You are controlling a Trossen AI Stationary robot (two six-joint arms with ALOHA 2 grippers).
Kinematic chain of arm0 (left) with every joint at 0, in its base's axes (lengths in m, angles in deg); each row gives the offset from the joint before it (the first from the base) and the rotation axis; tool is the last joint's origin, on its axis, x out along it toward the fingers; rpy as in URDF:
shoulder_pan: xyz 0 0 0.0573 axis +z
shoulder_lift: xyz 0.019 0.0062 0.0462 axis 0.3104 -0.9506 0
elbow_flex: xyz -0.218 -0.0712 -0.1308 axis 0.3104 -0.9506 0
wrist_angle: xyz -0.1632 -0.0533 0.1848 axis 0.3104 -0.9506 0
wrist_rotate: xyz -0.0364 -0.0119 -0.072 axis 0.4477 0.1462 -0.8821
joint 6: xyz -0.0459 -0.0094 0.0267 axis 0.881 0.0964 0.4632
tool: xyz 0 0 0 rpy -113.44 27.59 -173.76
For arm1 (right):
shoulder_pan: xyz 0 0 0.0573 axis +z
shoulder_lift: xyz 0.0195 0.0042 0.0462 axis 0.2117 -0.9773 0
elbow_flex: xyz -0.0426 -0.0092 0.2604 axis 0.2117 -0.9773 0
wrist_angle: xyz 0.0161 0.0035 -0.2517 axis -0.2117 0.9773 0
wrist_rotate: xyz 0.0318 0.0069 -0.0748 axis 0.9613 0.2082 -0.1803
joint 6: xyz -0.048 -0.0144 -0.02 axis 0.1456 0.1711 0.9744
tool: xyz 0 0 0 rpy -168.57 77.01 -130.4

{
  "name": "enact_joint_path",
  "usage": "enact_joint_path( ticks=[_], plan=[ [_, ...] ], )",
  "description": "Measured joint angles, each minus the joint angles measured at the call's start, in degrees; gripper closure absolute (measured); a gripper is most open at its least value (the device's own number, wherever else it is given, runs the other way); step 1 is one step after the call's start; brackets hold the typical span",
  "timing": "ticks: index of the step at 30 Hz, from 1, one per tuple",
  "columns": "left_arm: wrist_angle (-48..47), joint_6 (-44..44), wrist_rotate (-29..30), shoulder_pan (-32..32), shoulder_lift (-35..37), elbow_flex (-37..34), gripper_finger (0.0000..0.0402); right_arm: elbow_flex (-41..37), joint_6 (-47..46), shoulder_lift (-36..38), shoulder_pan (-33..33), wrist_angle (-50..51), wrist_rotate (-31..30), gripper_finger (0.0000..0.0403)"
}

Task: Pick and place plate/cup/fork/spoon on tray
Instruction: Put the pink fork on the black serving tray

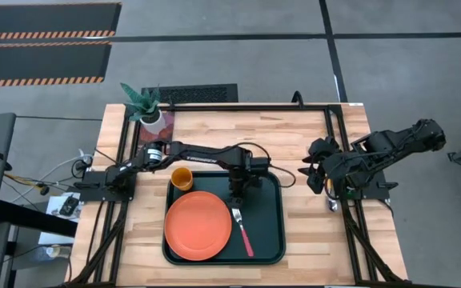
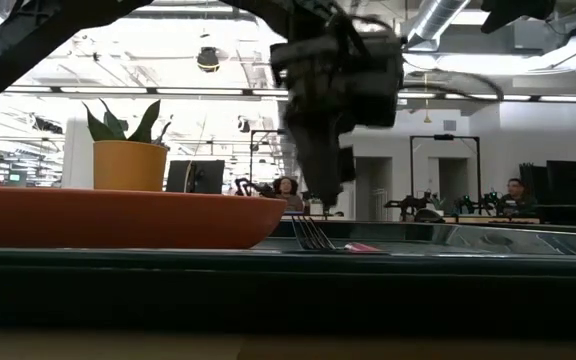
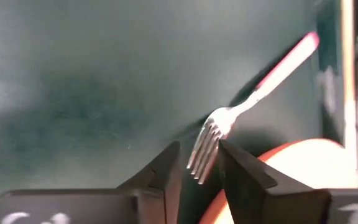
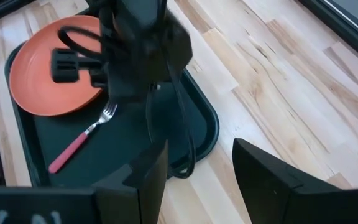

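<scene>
High view. Left gripper (image 1: 237, 194) reached out over the tray (image 1: 272, 240), just beyond the tine end of the fork (image 1: 242, 230). Fork flat on the tray floor beside the right edge of the plate (image 1: 198, 226), handle trailing toward the near right corner. Plate on the tray's left half. Cup (image 1: 182, 178) against the tray's far left corner; on the rim or just inside, cannot tell. Right gripper (image 1: 314, 170) parked over the tabletop (image 1: 310, 136), well right of the tray. Spoon not located. Plant pot (image 1: 155, 119) at far left, not involved.

Low view. Gripper body (image 2: 333, 95) hanging above the fork tines (image 2: 313, 236), clear of them. Plate rim (image 2: 118, 218) left of the fork, cup (image 2: 128, 164) behind it.

Left wrist view. Jaws slightly apart, tines (image 3: 207, 148) showing in the gap between them, fork lying on the tray and not clamped. Looks like a placed fork; judged position chosen beside the plate to leave room on the right half.

Right wrist view. Jaws wide apart, nothing between them, over bare tabletop near the tray's corner (image 4: 207, 124). Fork (image 4: 79, 140) and plate (image 4: 48, 68) visible beyond. Presumably held back to keep out of the left arm's way.
</scene>
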Motion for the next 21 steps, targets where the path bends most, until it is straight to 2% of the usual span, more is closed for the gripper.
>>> enact_joint_path(
  ticks=[3,7,8,12,15,19,21],
  plan=[
    [-5.73,0.70,-1.04,1.18,0.01,6.17,0.0300,0.01,-1.14,-1.24,-0.18,1.73,-0.02,0.0198],
    [-19.12,-0.70,-0.77,3.06,0.09,18.29,0.0298,-0.91,-1.82,-4.68,0.06,2.82,0.12,0.0198],
    [-21.03,-0.71,-0.88,3.57,0.85,19.39,0.0299,-1.82,-1.57,-5.45,0.30,1.86,0.25,0.0198],
    [-21.59,4.17,-1.77,5.90,11.68,12.31,0.0306,-6.16,4.02,-7.94,-0.49,-5.39,5.91,0.0198],
    [-21.67,10.11,2.27,6.58,18.45,10.75,0.0310,-9.59,11.91,-10.19,-3.43,-15.56,12.06,0.0198],
    [-15.90,17.91,8.93,5.47,26.22,10.40,0.0312,-11.76,22.91,-14.92,-9.49,-31.53,23.58,0.0198],
    [-12.80,21.63,12.55,4.24,29.58,10.42,0.0312,-12.14,26.57,-18.53,-12.09,-36.39,29.32,0.0198]
  ],
)
